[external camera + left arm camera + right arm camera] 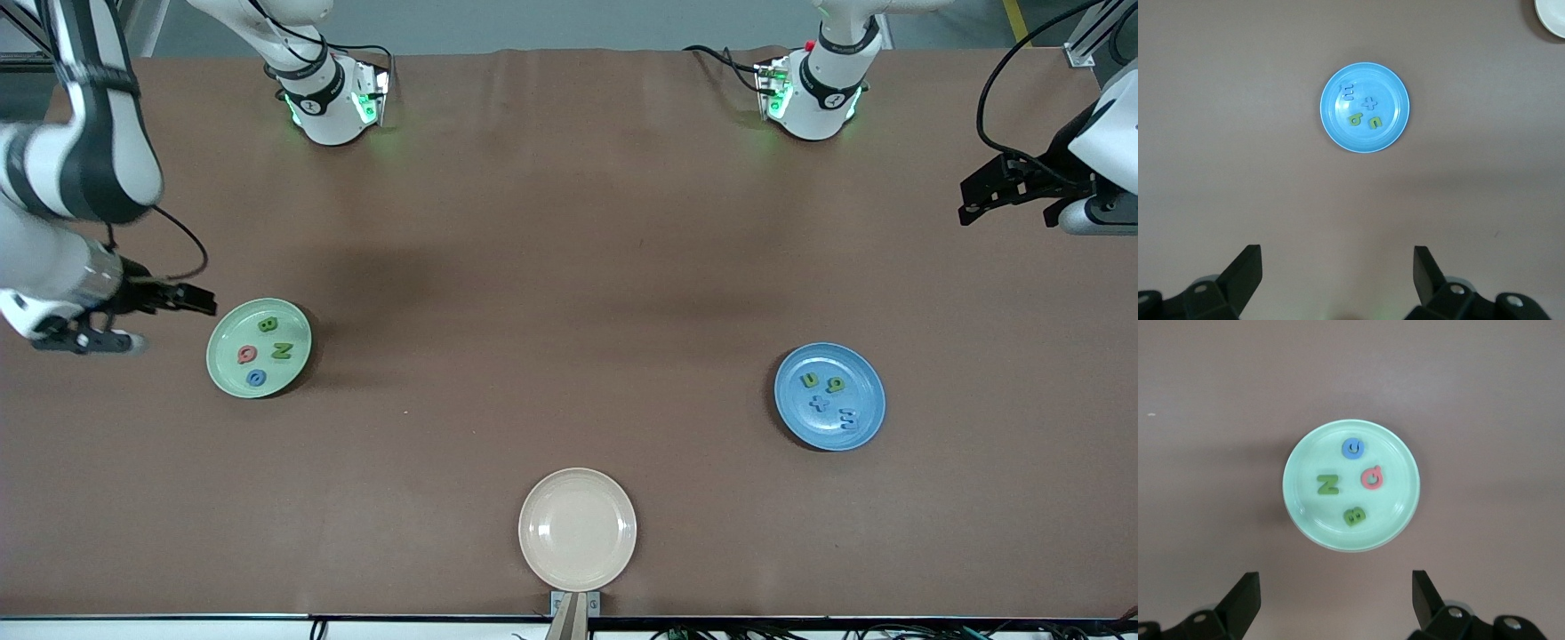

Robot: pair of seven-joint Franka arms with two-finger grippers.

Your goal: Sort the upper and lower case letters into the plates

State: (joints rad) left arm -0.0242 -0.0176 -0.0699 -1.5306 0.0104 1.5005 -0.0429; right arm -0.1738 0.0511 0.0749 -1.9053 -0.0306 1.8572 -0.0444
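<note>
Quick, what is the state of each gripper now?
Left gripper: open, holds nothing.
Right gripper: open, holds nothing, beside the pale green plate.

I'm working in a robotics lab: two white arm bases (333,98) bolted at the worktop's (569,267) twelve o'clock edge glow with green status lights, black cables (1013,62) trail at two o'clock, and aluminium framing (1089,36) stands there too.

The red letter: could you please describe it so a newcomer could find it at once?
Find the pale green plate toward the right arm's end of the table. Four letters lie in it; the red Q is the only red one, beside the green N and blue G.
</note>
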